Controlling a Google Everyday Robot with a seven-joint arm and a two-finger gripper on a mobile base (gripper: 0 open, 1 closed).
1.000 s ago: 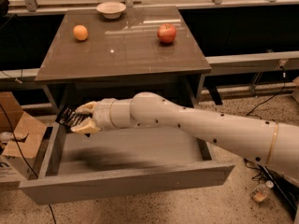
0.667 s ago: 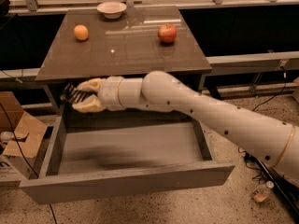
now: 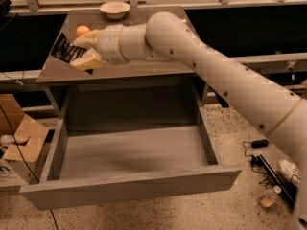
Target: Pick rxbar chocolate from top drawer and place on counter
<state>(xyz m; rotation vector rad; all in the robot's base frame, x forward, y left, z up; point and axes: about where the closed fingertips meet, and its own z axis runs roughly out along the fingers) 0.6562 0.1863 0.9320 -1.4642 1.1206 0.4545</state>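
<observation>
Camera view: I am gripping the chocolate bar, my gripper clamped shut on it above the counter, the open drawer below me. Next, I judge: lowering and releasing gently.

The grey-brown tabletop carries a pale bowl at its far edge and an orange, with the gripper above its left side, clasping the rxbar chocolate.

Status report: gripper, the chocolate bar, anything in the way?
Gripper shut on rxbar chocolate, over the counter. Top drawer open, bar out. Orange just behind gripper.
</observation>
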